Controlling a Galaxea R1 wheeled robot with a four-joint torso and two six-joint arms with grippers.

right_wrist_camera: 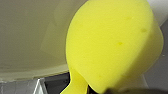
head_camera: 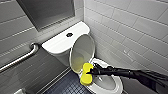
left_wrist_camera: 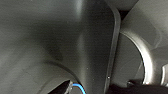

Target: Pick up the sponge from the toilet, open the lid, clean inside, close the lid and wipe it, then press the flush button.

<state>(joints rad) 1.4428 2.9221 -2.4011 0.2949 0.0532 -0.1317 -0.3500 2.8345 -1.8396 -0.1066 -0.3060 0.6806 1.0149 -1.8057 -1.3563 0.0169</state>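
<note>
Head view shows our right gripper (head_camera: 92, 72) pinching the sponge (head_camera: 86, 74) at the nine-o'clock rim of the toilet (head_camera: 58, 45). We judge pickup and opening done, since the lid (head_camera: 82, 53) stands raised. Cleaning looks underway. Closing, wiping and the flush button (head_camera: 69, 34), at eleven o'clock, remain.

toilet (head_camera: 61, 43) cropped at bowl's front, grab bar (head_camera: 22, 58) cropped (left edge)

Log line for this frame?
right end effector: shut on sponge | sponge: at toilet rim | lid: up
</note>
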